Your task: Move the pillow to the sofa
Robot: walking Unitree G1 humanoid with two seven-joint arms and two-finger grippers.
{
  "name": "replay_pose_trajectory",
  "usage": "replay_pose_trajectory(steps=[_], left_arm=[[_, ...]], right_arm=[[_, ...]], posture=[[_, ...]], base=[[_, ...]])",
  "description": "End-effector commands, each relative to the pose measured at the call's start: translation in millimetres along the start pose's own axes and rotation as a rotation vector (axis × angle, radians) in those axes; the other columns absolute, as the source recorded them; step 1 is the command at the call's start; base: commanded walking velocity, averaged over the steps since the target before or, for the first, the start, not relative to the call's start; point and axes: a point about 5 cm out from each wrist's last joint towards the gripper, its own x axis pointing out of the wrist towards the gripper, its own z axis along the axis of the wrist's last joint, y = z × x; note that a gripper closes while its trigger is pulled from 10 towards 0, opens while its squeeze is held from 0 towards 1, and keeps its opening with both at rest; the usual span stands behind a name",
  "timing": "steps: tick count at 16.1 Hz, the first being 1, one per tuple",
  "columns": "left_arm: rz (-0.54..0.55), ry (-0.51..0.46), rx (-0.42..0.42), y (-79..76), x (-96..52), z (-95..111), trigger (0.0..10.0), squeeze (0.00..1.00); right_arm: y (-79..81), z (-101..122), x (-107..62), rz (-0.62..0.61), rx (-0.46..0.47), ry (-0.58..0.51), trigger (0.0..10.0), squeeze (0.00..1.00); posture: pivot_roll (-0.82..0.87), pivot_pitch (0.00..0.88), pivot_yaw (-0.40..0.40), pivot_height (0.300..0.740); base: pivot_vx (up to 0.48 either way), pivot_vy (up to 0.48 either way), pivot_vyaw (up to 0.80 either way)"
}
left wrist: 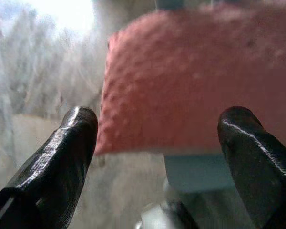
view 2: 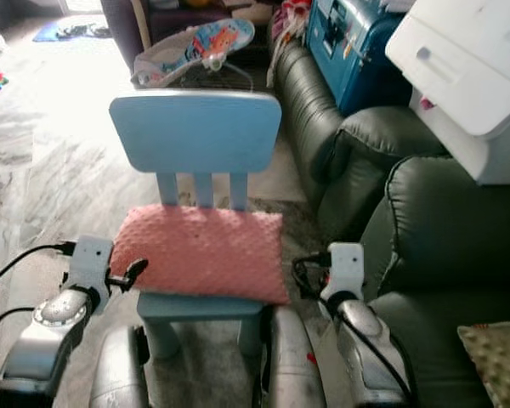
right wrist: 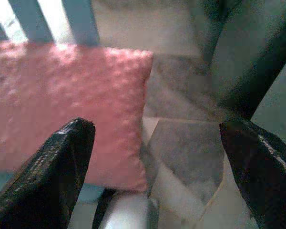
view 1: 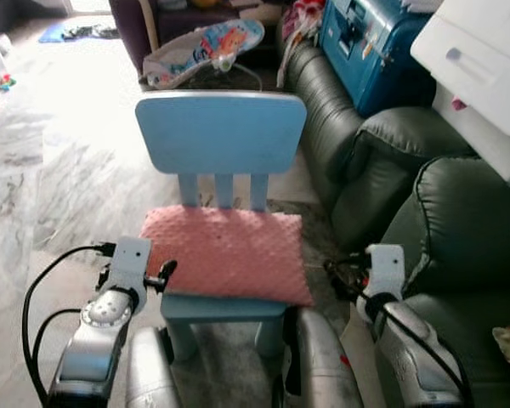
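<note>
A: Jaws first; both stand wide with nothing between them; the left gripper (left wrist: 155,143) has its fingers spread either side of the pillow's near corner, and the right gripper (right wrist: 155,157) is spread just as far.

B: And the pillow (view 1: 225,251)?

A: From the head views it lies flat on the seat of the chair (view 1: 221,132), its ends hanging a little past the seat; the left gripper (view 1: 157,276) sits just beside the pillow's left end, the right gripper (view 1: 344,276) a little off its right end; I judge that is deliberate, one arm at each end so the soft thing can be pinched from both sides and lifted level.

B: Where does it go?

A: The sofa (view 1: 459,229) stands just right of the pillow, close by the chair; a short carry, I'd say.

B: What does the left wrist add?

A: The overhang, seen from low; the pillow's underside clears the seat edge, room for a finger beneath; the head views hide that.

B: And the right wrist?

A: That the pillow's right corner falls near one finger (right wrist: 62,167), not centred; most of the gap looks onto floor (right wrist: 181,138) and the sofa's dark side; the gripper likely needs to come in toward the pillow before it closes.
</note>
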Motion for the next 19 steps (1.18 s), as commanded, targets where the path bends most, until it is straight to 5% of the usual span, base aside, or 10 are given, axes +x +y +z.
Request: replay_pose_trajectory(steps=[1, 5, 9, 16, 19], left_arm=[[-0.004, 0.045, -0.002, 6.5, 3.7, -4, 10.0, 0.0], [-0.049, 0.141, -0.001, 18.9, 20.0, -6, 10.0, 0.0], [0.009, 0.125, 0.009, 33.2, 38.9, 6, 10.0, 0.0], [0.047, 0.059, -0.005, 44.4, 55.9, 18, 10.0, 0.0], [0.082, -0.013, -0.069, 49.5, 62.5, 31, 10.0, 0.0]], right_arm=[[0.2, -1, 3.4, 0.029, 0.021, 0.045, 10.0, 0.0], [14.6, -3, 17.1, 0.187, 0.003, 0.194, 10.0, 0.0], [20.8, 0, 23.9, 0.239, 0.003, 0.252, 10.0, 0.0], [9.0, 12, 48.5, 0.119, 0.041, 0.191, 10.0, 0.0], [17.9, 18, 58.9, 0.117, 0.083, 0.148, 10.0, 0.0]], posture=[[0.0, 0.083, -0.051, 0.535], [0.0, 0.157, -0.055, 0.535], [-0.01, 0.192, -0.064, 0.535], [-0.02, 0.259, -0.065, 0.535], [-0.02, 0.283, -0.072, 0.535]], base=[[0.0, 0.0, 0.0], [0.0, 0.0, 0.0], [0.0, 0.0, 0.0], [0.0, 0.0, 0.0], [0.0, 0.0, 0.0]])
